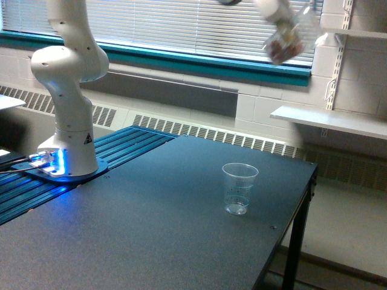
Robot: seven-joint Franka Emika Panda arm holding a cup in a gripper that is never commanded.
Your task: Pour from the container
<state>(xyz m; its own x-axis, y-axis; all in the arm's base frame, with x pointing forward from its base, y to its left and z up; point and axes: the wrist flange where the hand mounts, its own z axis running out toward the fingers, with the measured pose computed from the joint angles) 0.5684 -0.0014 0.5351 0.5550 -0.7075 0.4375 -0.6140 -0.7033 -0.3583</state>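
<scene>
Exterior view, single frame. Arm base (66, 151) stands at the left of the frame on a blue ribbed plate (121, 148), with blue lights lit at its foot; the white column rises out of the top edge. The tool (275, 12) enters at the top, right of centre, and is motion-blurred; only its pale lower end shows, so I cannot tell how far its jaws stand apart. Directly below and touching it is the container (289, 41), a clear rounded vessel, tilted and blurred, with brownish contents visible inside; it appears to be carried by the tool, but the grip itself is not resolvable. Container sits high in the upper right of the frame, in front of the window blinds (193, 24) and the teal sill (199, 63), well above the bench and up and to the right of the cup. Dark bench (151, 229) fills the lower half of the frame. A ribbed clear plastic cup (239, 188) stands upright on it, right of centre, near the bench's right edge, alone; whether it holds anything is not clear. White wall shelf (329, 121) at right, behind the bench. Radiator grille (205, 133) runs along the wall below the sill.
</scene>
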